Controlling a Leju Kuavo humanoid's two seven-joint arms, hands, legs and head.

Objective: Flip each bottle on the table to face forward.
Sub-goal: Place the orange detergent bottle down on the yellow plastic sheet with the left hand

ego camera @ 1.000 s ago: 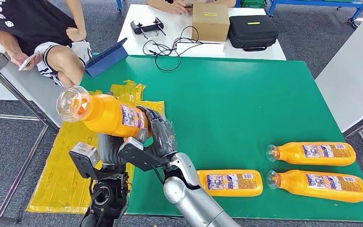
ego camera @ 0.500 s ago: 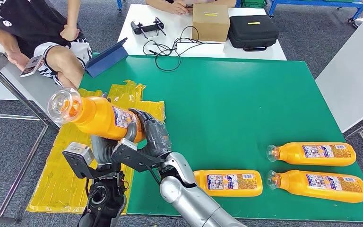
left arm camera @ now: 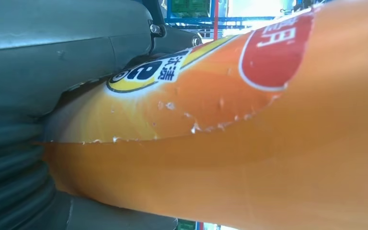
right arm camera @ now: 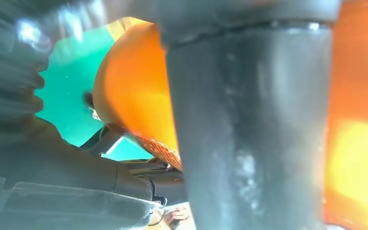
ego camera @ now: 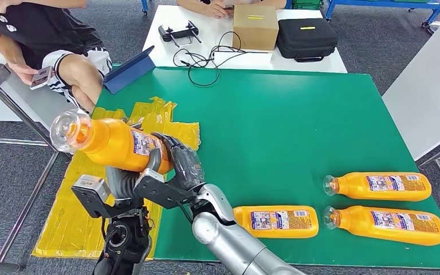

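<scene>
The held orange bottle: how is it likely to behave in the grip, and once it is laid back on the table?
The orange bottle looks full, so probably heavy for its size. Both the left hand and the right hand grip it, which hints at a smooth plastic body that could slip. Its flattish sides suggest it would rest rather than roll on the green table.

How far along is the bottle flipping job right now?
Done: can't tell; three bottles lie on the green table, labels showing. In hand: a fourth bottle, held up by the left hand and right hand. Left: setting it down.
</scene>
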